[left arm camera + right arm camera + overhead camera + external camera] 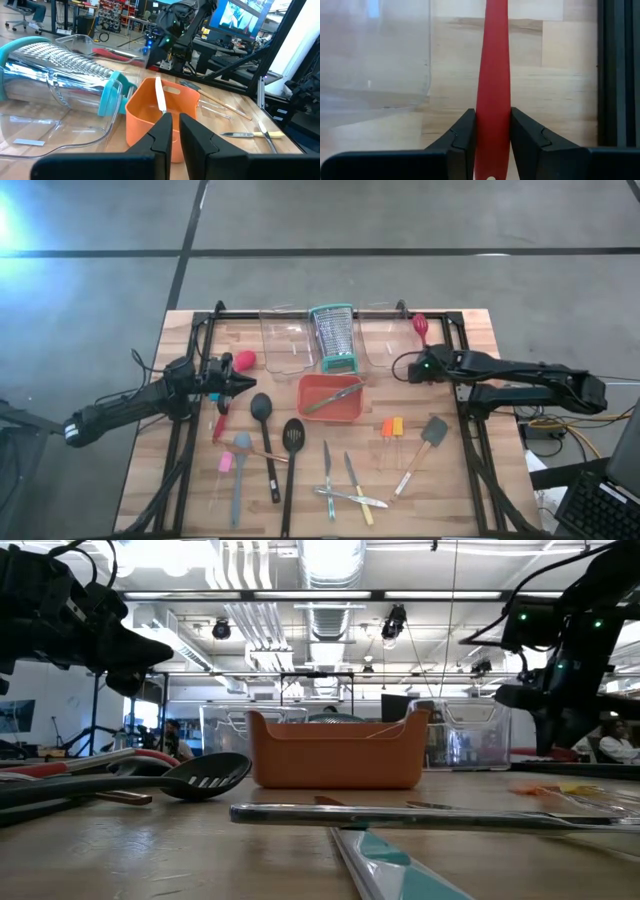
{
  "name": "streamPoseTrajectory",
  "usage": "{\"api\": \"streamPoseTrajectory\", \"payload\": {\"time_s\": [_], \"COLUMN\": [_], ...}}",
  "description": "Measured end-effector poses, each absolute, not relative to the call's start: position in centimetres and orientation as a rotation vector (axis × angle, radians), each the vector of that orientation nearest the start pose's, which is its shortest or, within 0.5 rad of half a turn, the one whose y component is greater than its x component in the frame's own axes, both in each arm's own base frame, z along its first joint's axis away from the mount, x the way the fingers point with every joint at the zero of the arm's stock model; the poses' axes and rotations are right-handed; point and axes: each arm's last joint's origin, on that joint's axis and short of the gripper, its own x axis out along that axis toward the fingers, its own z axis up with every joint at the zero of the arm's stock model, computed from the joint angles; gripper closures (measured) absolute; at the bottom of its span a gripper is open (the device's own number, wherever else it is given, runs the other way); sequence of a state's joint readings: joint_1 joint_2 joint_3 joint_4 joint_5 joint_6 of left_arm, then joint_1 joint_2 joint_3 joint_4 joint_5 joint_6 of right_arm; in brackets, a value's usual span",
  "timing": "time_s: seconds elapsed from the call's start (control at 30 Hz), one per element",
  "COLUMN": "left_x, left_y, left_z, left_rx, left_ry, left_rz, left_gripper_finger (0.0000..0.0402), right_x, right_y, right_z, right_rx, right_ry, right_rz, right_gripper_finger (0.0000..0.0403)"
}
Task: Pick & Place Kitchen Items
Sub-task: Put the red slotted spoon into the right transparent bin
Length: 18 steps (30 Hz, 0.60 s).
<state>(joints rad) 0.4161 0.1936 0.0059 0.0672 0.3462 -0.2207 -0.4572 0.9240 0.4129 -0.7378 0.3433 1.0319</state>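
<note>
Kitchen utensils (300, 465) lie fanned across the lower centre of the wooden table (470, 490) in the overhead frame: black spoons and a slotted turner (291, 455) at lower left, a grey spatula (428, 442) at lower right, small knives between them. Above them, at frame centre, an orange tray (331, 398) holds one slim steel tool laid slantwise. Behind it the steel grater (332, 338) with teal rims stands between two clear bins (284, 340) near the top edge. From the right, the right gripper (492, 137) reaches in, its fingers clamped on the handle of a red spoon (493, 75), whose bowl shows at the table's upper right beside a bin. At centre left, the left gripper (175, 132) hovers above the board, fingers nearly together on nothing, pointing at the tray.
</note>
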Motion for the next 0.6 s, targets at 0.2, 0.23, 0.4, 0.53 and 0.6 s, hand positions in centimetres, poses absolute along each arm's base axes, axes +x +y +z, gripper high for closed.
{"api": "streamPoseTrajectory", "payload": {"time_s": [0.2,0.23,0.4,0.53,0.6], "left_x": [10.2,10.2,10.2,10.2,10.2], "left_y": [3.4,3.4,3.4,3.4,3.4], "left_z": [15.6,15.6,15.6,15.6,15.6], "left_rx": [-0.265,-0.265,-0.265,-0.265,-0.265], "left_ry": [0.103,0.104,0.104,0.104,0.104], "left_rz": [0.082,0.082,0.082,0.082,0.082], "left_gripper_finger": [0.0366,0.0365,0.0362,0.0366,0.0367], "right_x": [11.3,11.3,11.1,11.5,11.8], "right_y": [-6.6,-6.6,-6.6,-6.9,-7.1], "right_z": [16.2,16.4,17.5,19.4,20.9], "right_rx": [0.9,0.897,0.892,0.837,0.793], "right_ry": [0.776,0.769,0.712,0.643,0.602], "right_rz": [-1.251,-1.244,-1.227,-1.221,-1.215], "right_gripper_finger": [0.0322,0.0322,0.0322,0.0322,0.0322]}}
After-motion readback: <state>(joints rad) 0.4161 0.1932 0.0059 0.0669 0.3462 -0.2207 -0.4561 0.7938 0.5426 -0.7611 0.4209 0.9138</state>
